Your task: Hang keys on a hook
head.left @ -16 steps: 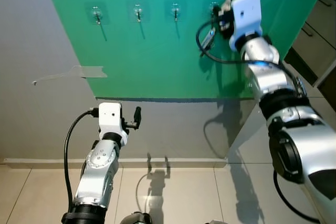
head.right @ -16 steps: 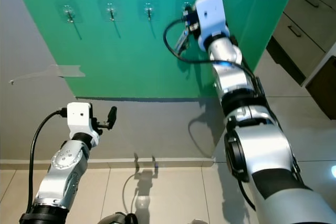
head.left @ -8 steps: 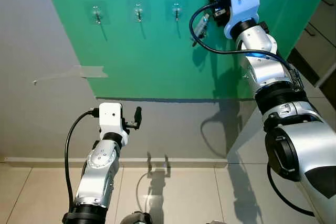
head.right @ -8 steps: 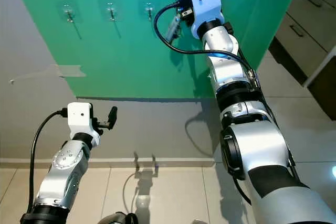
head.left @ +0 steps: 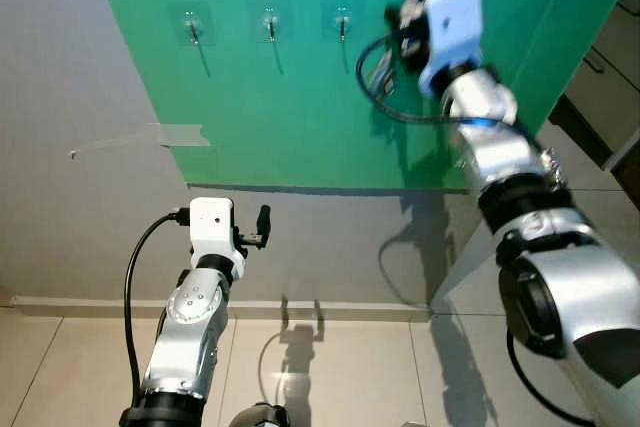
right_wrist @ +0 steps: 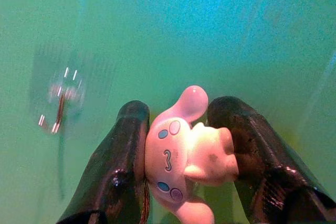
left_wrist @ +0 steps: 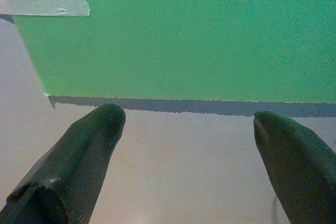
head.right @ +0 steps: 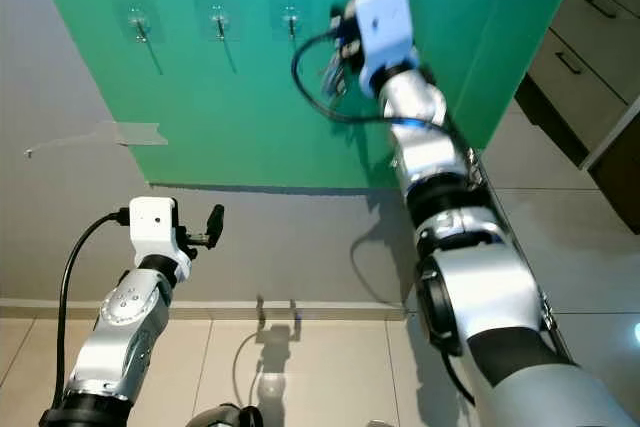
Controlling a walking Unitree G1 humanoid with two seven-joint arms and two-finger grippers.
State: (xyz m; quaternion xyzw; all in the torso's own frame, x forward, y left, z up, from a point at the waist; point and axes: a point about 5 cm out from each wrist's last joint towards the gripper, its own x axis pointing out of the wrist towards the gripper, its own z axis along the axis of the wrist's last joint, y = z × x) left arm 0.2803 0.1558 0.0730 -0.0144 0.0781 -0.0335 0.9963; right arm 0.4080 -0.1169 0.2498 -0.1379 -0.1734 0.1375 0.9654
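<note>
My right gripper (right_wrist: 181, 140) pinches a pale pink keychain charm (right_wrist: 186, 156), a cartoon character with blue eyes, a wavy mouth and long drooping ears, its face turned toward my wrist camera. From my head, keys (head.left: 381, 65) dangle below the gripper, blurred, close to the green board at its upper right. The nearest hook (right_wrist: 59, 103) is a small metal one on a clear adhesive pad, stuck to the board just beside the charm, smeared by motion. Three more hooks (head.left: 270, 23) line the board to its left, all bare.
</note>
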